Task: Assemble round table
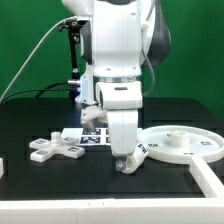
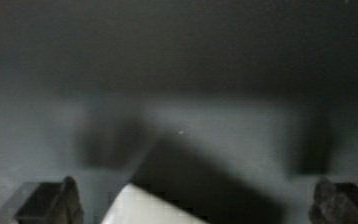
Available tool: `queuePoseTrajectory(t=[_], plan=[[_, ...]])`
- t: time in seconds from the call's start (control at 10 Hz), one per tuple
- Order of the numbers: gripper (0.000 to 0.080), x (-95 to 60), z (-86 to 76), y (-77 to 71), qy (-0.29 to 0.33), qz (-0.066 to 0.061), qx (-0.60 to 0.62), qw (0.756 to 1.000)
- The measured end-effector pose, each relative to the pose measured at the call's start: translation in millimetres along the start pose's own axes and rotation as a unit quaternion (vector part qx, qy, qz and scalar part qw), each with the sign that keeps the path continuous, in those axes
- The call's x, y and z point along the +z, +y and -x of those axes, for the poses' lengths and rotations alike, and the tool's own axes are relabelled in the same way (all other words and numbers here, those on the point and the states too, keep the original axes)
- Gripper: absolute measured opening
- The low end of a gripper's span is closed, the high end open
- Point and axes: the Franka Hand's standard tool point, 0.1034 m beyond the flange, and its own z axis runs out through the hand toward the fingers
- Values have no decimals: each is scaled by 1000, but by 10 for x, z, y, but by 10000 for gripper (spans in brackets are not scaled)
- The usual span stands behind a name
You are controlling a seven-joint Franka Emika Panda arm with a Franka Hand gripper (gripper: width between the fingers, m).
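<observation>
Pincer (image 1: pixel 126 165) hangs low, jaws wide; round disc (image 1: pixel 182 146) just beside.

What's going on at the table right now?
The arm's gripper hangs low over the black table, between the cross-shaped foot and the round disc. In the wrist view its fingers are spread wide and grip nothing. A white piece shows between them, but I cannot tell which part it is. Foot and disc lie apart, not yet joined.
</observation>
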Motion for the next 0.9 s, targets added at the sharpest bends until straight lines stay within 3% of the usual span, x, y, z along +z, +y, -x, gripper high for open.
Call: queuePoseTrajectory(t=[0.3, 0.8, 0.9], plan=[[649, -117, -52, 65, -4, -8, 18, 1000], [649, -104, -32, 55, -4, -9, 21, 1000], [649, -210, 1, 74, -9, -12, 45, 999]])
